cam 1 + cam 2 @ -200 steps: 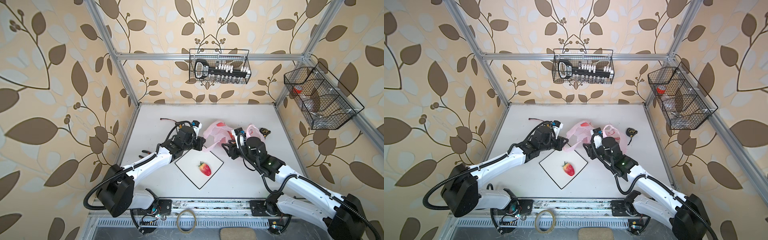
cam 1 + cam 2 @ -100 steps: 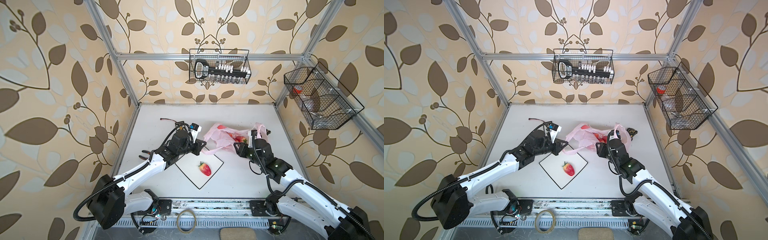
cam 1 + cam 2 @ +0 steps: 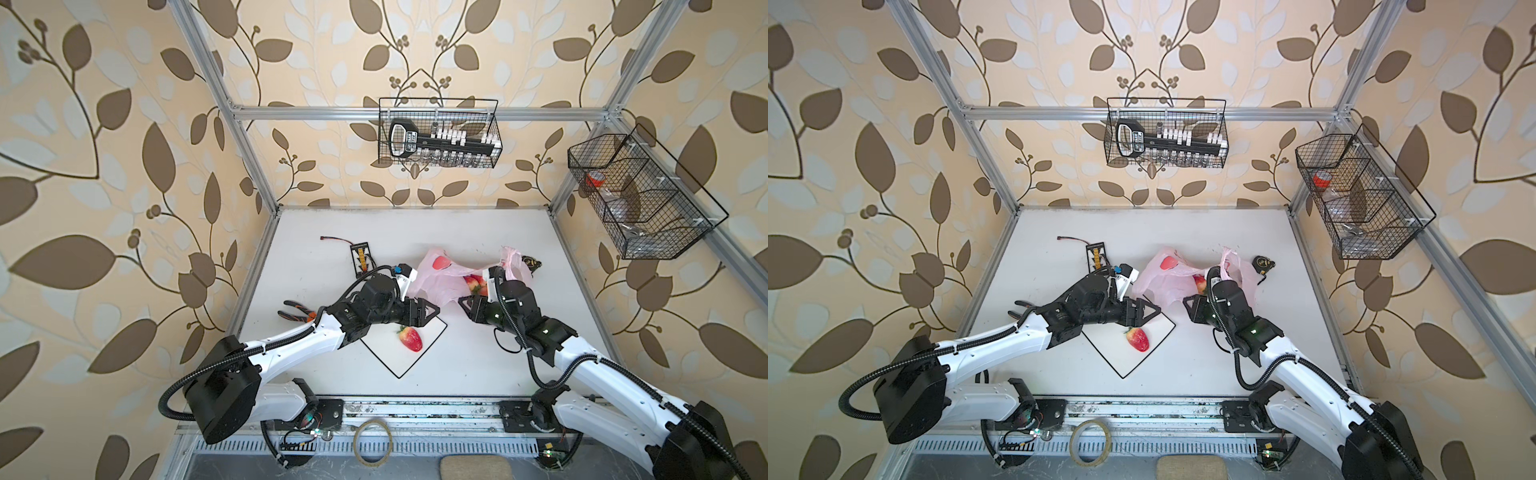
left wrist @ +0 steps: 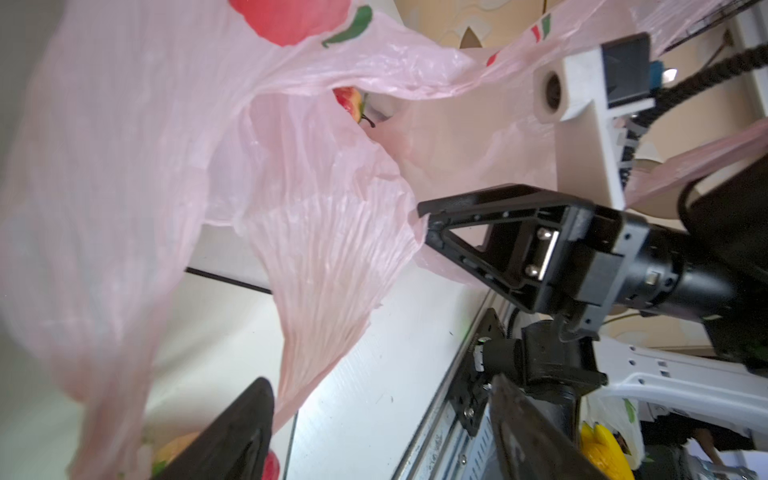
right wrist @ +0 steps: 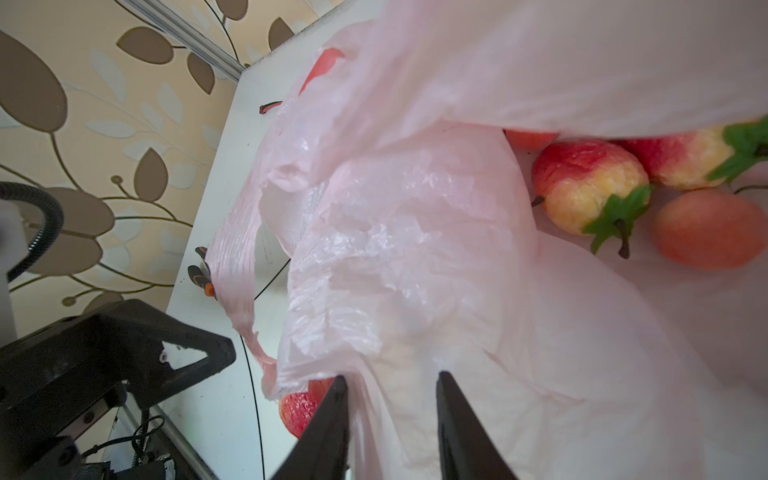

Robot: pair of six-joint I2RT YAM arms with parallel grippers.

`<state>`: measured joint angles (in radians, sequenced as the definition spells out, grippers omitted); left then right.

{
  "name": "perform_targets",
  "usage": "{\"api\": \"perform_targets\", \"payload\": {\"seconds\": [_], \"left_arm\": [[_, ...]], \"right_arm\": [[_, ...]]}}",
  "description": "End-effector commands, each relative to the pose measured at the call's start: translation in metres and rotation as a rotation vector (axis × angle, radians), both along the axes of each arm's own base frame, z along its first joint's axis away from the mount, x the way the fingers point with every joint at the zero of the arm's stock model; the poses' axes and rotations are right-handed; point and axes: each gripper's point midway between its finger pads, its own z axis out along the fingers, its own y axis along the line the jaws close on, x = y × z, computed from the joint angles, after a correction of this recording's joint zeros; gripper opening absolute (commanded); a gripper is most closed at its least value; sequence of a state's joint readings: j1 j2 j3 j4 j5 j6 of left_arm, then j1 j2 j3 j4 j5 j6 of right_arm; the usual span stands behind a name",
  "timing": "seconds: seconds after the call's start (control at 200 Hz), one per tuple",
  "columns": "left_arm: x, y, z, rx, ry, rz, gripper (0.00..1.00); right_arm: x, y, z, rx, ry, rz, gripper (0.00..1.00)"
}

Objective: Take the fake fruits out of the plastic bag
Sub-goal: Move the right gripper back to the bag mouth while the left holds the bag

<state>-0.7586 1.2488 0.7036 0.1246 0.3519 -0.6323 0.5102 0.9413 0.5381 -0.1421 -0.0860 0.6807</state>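
Observation:
The pink plastic bag (image 3: 446,276) (image 3: 1160,280) lies crumpled behind the white plate (image 3: 399,361) (image 3: 1121,361) in both top views. One fake fruit (image 3: 410,337) (image 3: 1138,339) rests on the plate. More fake fruits (image 5: 590,187) and a round pinkish ball (image 5: 706,232) sit inside the bag; one (image 4: 349,102) shows at its mouth. My left gripper (image 3: 426,311) (image 4: 382,419) hangs open over the plate's far corner, empty, the bag's handle draped beside one finger. My right gripper (image 3: 467,305) (image 5: 392,399) stands at the bag's near edge, its fingers apart with bag film between them.
Orange-handled pliers (image 3: 297,313) lie left of the left arm. A small board with a wire (image 3: 362,259) sits behind it. A black tape measure (image 3: 531,262) lies right of the bag. Wire baskets (image 3: 438,133) hang on the walls. A tape roll (image 3: 372,440) lies at the front rail.
My left gripper has opened, let go of the bag's handle and drawn back over the plate. The right gripper's fingers have narrowed around the bag's film.

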Motion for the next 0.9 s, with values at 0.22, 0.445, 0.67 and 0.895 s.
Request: {"api": "perform_targets", "payload": {"seconds": [0.22,0.445,0.67,0.895], "left_arm": [[0.010,0.054,0.004,0.102,-0.011,0.263,0.95],[0.010,0.034,-0.037,0.085,0.100,0.215,0.97],[0.019,0.012,-0.049,0.077,0.107,0.152,0.89],[0.030,-0.002,-0.051,0.056,0.084,0.130,0.49]], "right_arm": [[0.007,0.001,0.011,-0.015,-0.045,0.012,0.35],[0.008,0.002,0.013,-0.019,-0.052,0.018,0.34],[0.007,0.001,0.017,-0.019,-0.059,0.016,0.34],[0.007,-0.005,0.018,-0.035,-0.066,-0.008,0.33]]}}
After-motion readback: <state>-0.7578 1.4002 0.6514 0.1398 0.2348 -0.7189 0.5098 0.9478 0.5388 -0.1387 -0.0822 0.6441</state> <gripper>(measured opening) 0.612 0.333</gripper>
